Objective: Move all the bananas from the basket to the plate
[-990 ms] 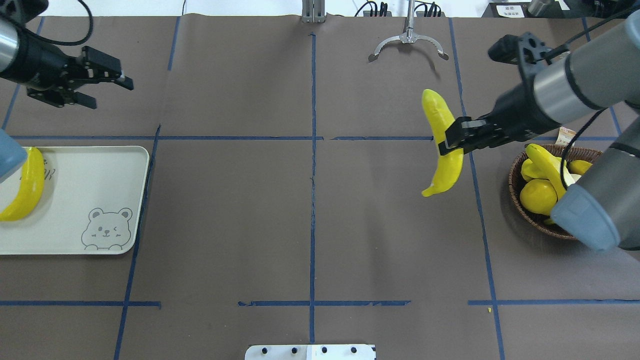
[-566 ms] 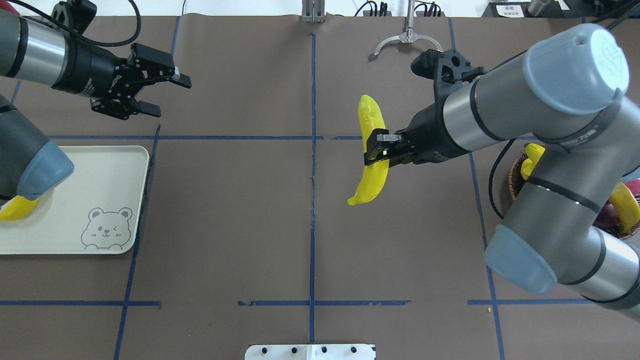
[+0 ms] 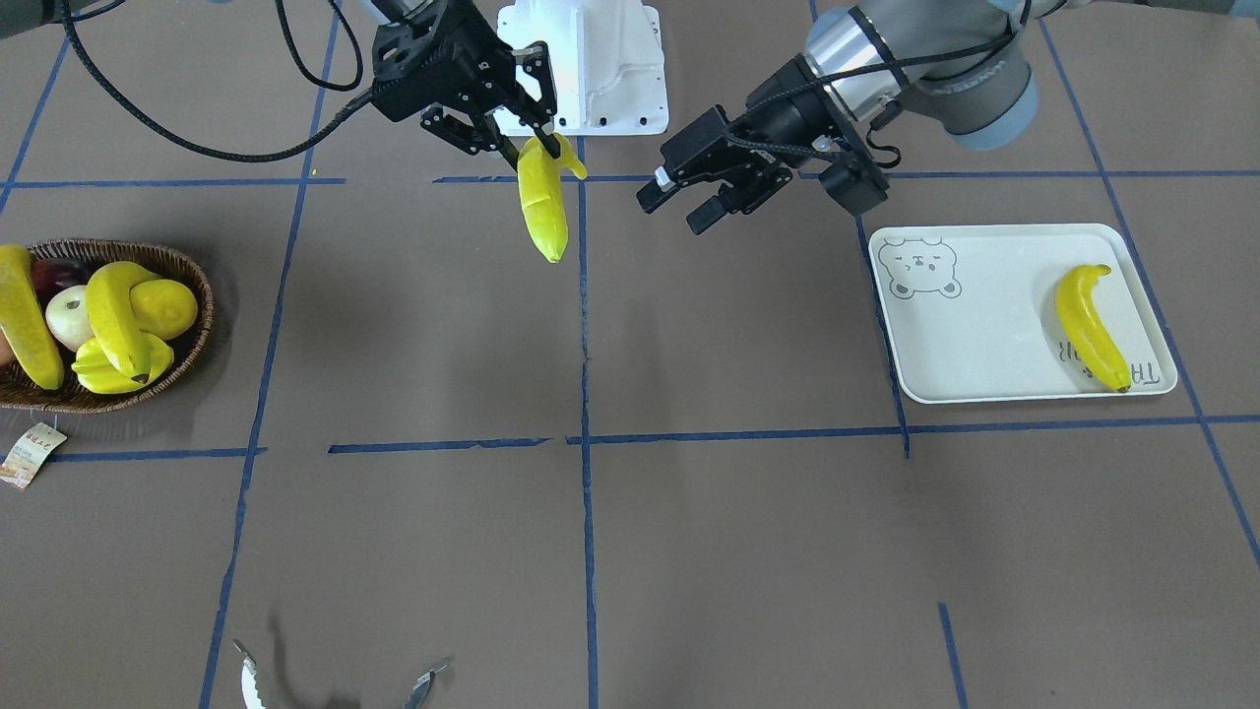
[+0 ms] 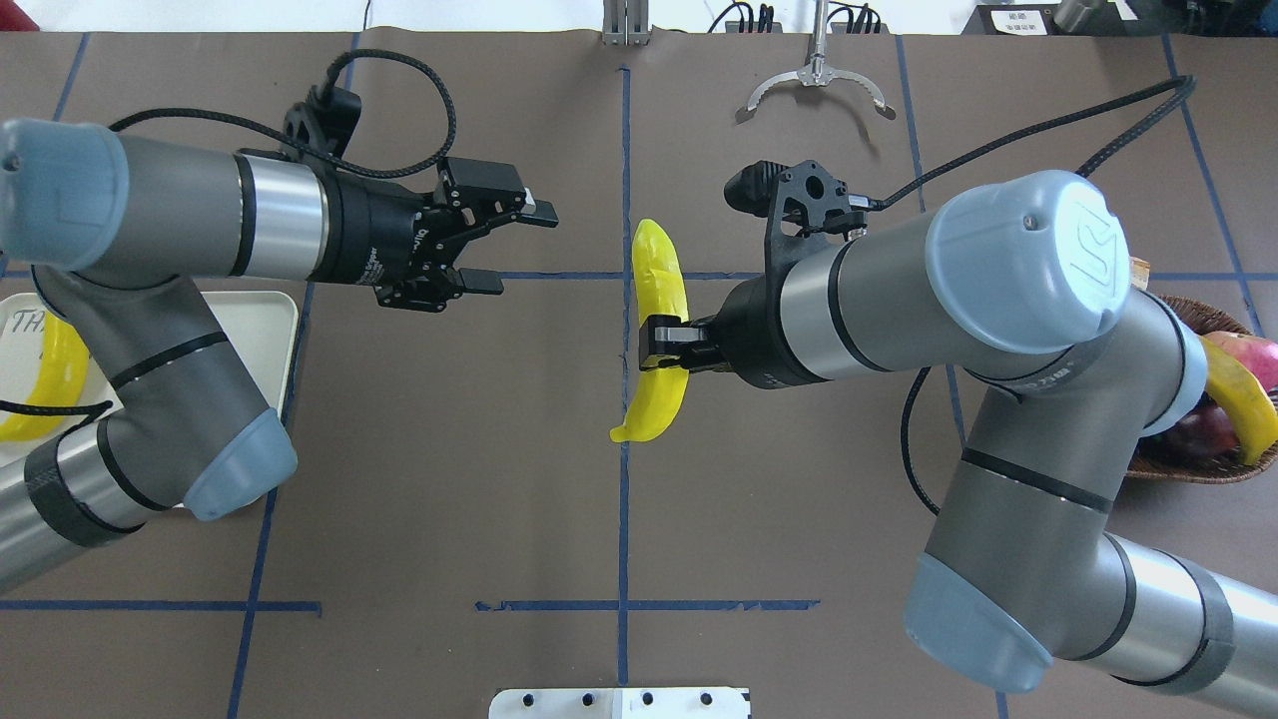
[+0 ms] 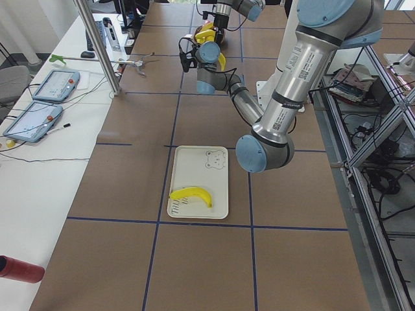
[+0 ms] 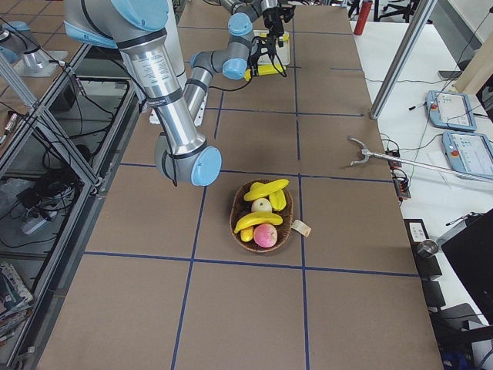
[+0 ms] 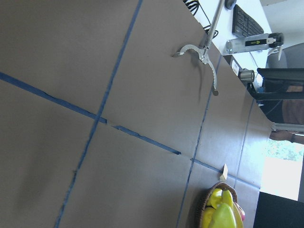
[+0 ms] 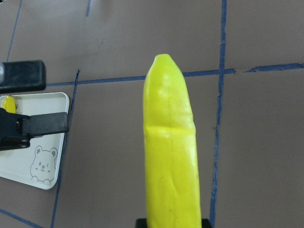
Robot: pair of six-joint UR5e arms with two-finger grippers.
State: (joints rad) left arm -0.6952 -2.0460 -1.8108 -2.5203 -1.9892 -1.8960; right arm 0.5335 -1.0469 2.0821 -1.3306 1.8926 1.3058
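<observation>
My right gripper [image 4: 661,358] is shut on a yellow banana [image 4: 654,330] and holds it in the air over the table's centre line; it also shows in the front view [image 3: 543,207] and fills the right wrist view [image 8: 171,156]. My left gripper [image 4: 519,250] is open and empty, a short way left of that banana, pointing at it. One banana [image 3: 1091,325] lies on the off-white bear plate [image 3: 984,315] at the robot's left. The wicker basket [image 3: 202,295] at the robot's right holds more bananas [image 3: 118,315] [image 3: 25,315].
The basket also holds a lemon [image 3: 162,300], a pale round fruit [image 3: 67,317] and a dark red one. A paper tag [image 3: 30,453] lies beside it. Metal tongs [image 4: 817,80] lie at the table's far edge. The white robot base [image 3: 591,59] stands behind the grippers.
The right arm has carried the banana left from near the basket to the table's centre. The left arm has swung right from above the plate toward the banana, still open.
</observation>
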